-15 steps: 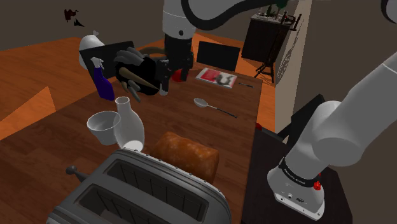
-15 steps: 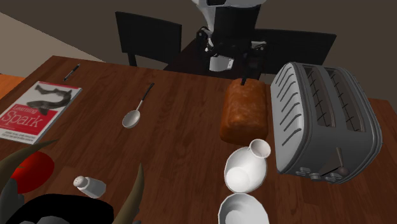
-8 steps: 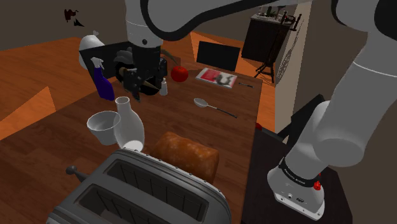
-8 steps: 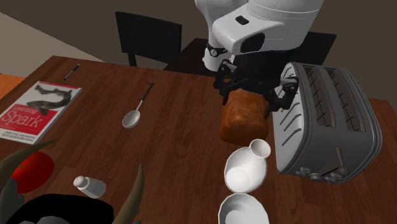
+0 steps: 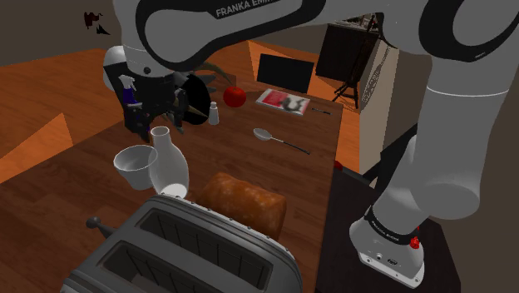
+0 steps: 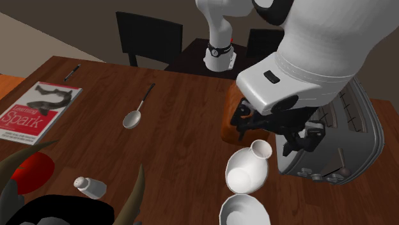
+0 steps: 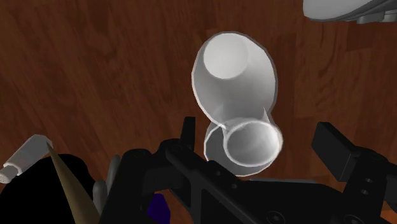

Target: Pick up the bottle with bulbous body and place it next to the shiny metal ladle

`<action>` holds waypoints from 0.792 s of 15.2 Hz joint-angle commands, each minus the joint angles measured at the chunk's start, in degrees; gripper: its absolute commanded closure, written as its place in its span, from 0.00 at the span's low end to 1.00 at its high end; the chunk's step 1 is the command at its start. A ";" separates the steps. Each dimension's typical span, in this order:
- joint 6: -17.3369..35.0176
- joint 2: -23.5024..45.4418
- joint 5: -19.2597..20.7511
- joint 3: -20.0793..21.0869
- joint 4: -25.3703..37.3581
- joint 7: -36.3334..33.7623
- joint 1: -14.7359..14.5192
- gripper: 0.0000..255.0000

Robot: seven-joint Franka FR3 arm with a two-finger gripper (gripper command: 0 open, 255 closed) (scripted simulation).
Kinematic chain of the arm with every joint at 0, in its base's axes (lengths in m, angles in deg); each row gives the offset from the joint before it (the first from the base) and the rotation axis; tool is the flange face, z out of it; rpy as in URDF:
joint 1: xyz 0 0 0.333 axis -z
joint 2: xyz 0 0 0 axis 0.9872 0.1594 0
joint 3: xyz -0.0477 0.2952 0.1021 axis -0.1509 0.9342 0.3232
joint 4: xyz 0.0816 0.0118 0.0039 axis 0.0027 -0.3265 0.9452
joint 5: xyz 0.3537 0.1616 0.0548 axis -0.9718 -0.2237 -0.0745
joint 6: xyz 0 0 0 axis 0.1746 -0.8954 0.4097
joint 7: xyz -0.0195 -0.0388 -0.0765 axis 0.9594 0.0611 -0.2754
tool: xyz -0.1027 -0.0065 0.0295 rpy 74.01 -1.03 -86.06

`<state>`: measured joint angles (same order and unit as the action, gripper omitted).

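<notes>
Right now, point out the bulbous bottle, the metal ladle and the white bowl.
bulbous bottle (image 6: 243,174), second exterior view, on its round body.
metal ladle (image 6: 132,119), second exterior view, on its scoop.
white bowl (image 6: 246,212), second exterior view, on its inner wall.

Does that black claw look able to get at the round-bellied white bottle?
Probably yes: the open claw hangs just over the bottle, a finger either side of its neck; the bowl beside it seems no obstacle.

Dim, even rendered light; soft shadows, faint sheen on wood, no blur
</notes>
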<state>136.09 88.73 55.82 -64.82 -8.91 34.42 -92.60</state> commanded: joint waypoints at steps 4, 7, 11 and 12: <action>3.26 1.25 0.66 -0.23 -2.09 -0.50 -0.13 0.00; 3.63 1.41 0.74 -0.27 -2.32 -0.56 -0.14 0.00; 3.63 1.41 0.74 -0.27 -2.32 -0.56 -0.14 0.00; 3.63 1.41 0.74 -0.27 -2.31 -0.55 -0.14 0.00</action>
<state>139.72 90.14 56.56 -65.09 -11.22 33.87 -92.74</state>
